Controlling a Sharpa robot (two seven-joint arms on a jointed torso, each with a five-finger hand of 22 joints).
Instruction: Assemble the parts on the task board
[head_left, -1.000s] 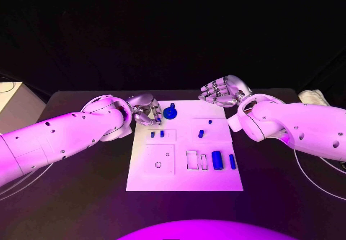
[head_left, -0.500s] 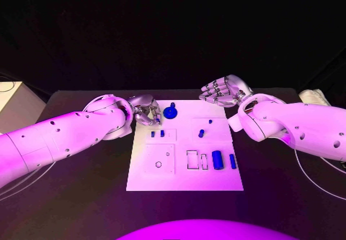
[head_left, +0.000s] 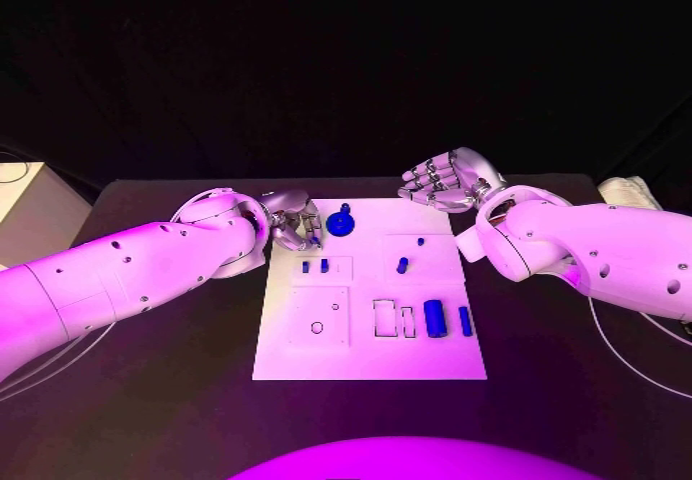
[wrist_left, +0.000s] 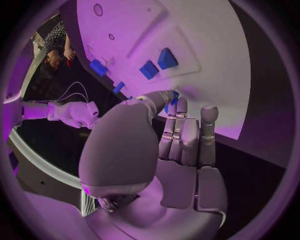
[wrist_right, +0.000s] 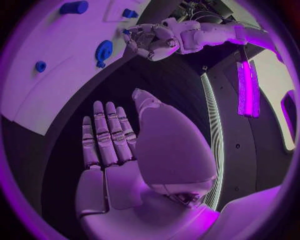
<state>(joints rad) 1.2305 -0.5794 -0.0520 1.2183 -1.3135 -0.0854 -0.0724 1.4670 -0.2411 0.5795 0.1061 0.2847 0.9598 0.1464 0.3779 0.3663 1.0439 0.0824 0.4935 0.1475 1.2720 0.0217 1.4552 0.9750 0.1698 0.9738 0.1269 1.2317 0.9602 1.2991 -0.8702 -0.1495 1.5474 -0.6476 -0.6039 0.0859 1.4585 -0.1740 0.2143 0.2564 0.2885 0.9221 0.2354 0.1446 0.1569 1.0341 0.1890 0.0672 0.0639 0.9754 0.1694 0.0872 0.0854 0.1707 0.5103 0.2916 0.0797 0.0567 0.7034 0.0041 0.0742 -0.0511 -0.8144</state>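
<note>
Your left hand (head_left: 294, 222) sat at the task board's (head_left: 369, 360) far left corner, fingertips pinching a small blue part (wrist_left: 172, 99) (partly hidden). Your right hand (head_left: 450, 182) hovered beyond its far right corner, fingers extended, holding nothing.

I can read no text, label, brand, number or sign anywhere here. The task board (head_left: 369, 340) beside my left hand (head_left: 293, 222) carries only outlined recesses and blue parts (head_left: 434, 320), with no lettering I can make out.
</note>
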